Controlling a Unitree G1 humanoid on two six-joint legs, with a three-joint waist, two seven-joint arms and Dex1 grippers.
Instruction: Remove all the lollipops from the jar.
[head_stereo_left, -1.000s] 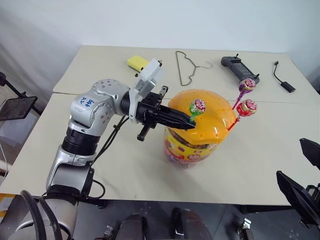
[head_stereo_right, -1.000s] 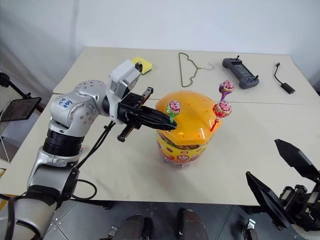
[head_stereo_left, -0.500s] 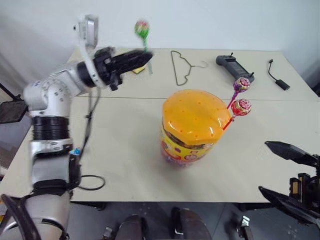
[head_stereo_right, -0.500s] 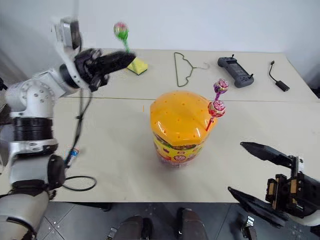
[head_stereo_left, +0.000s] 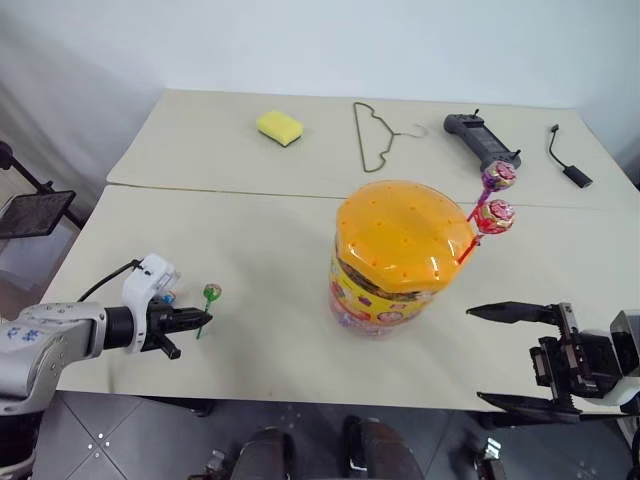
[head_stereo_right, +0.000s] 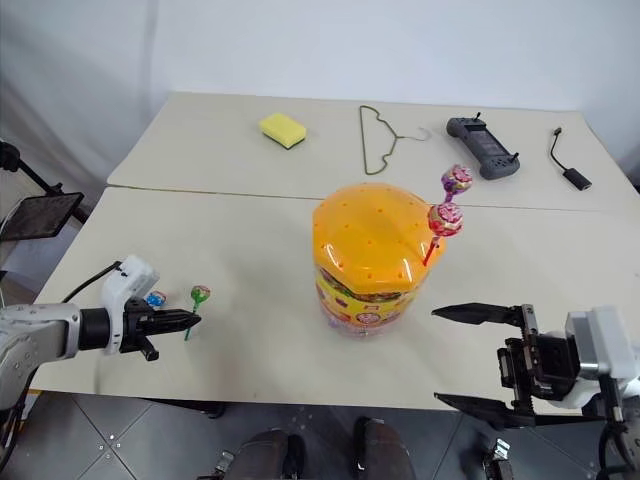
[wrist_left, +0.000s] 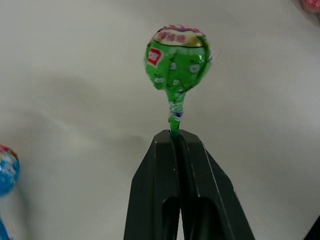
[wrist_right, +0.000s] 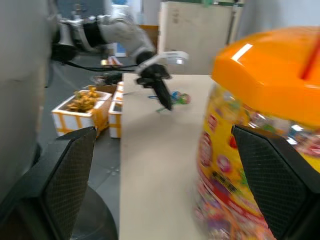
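Near the table's left front edge, a green-wrapped round lollipop (wrist_left: 177, 61) is pinched by its stick in the left gripper (wrist_left: 174, 135); beside the clear orange-lidded plastic jar (head_stereo_left: 400, 240), the right gripper (head_stereo_right: 480, 356) is spread wide.

You had the two head eyes looking forward and down from the near edge, both taking in the whole table (head_stereo_left: 250, 250) with the jar (head_stereo_left: 400, 255) at centre. Your left wrist camera sat very close behind a green lollipop (wrist_left: 177, 57). Your right wrist camera faced left, level, close beside the jar, sharing the left gripper (wrist_right: 162, 97) with the head views.
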